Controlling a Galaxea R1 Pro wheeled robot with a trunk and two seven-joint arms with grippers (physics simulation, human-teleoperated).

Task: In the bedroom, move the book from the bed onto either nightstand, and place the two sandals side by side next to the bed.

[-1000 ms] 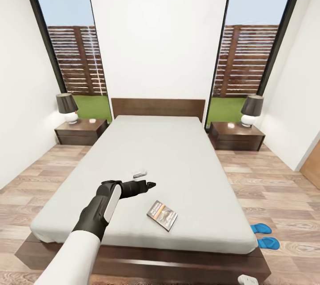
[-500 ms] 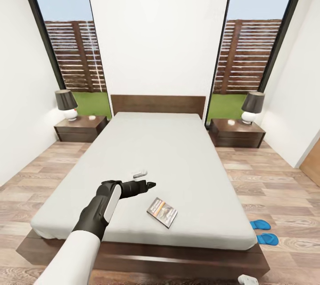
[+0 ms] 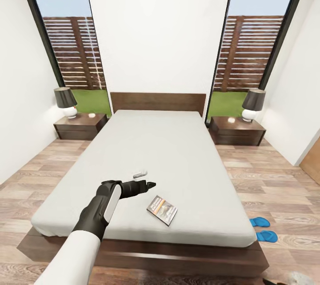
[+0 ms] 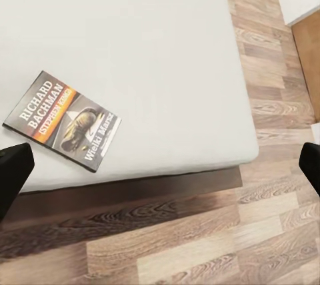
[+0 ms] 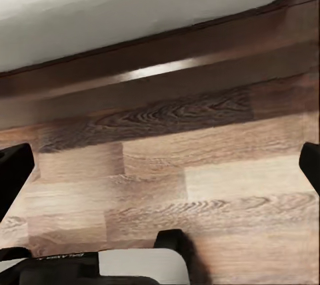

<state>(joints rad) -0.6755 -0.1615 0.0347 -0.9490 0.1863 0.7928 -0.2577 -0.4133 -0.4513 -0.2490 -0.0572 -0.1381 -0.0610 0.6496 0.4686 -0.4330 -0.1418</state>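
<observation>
A: Dark-covered with an orange band, the book lies flat on the pale mattress of the bed, near the foot edge and a little to the robot's right of centre.

B: Which way from the arm?

A: The left pincer hangs over the mattress just beside the book, which sits a little behind it to its right and nearer the foot. In the left wrist view the book shows between the two dark fingertips, closer to one of them, so the fingers stand well apart with nothing held.

B: And its long axis?

A: Skewed. It runs diagonally to the bed's edges, one corner pointing at the foot. I'd judge the wrist needs to turn so the fingers close across the short side.

B: The right arm?

A: The right wrist view looks down at plank floor and the dark bed frame, with its fingertips at the picture's two sides, so that pincer is spread too, and empty. The left is clearly nearer the book.

B: Further out?

A: The two sandals lie on the floor by the bed's right foot corner. A nightstand stands on each side of the headboard, each with a lamp; the left nightstand suits the left arm.
</observation>
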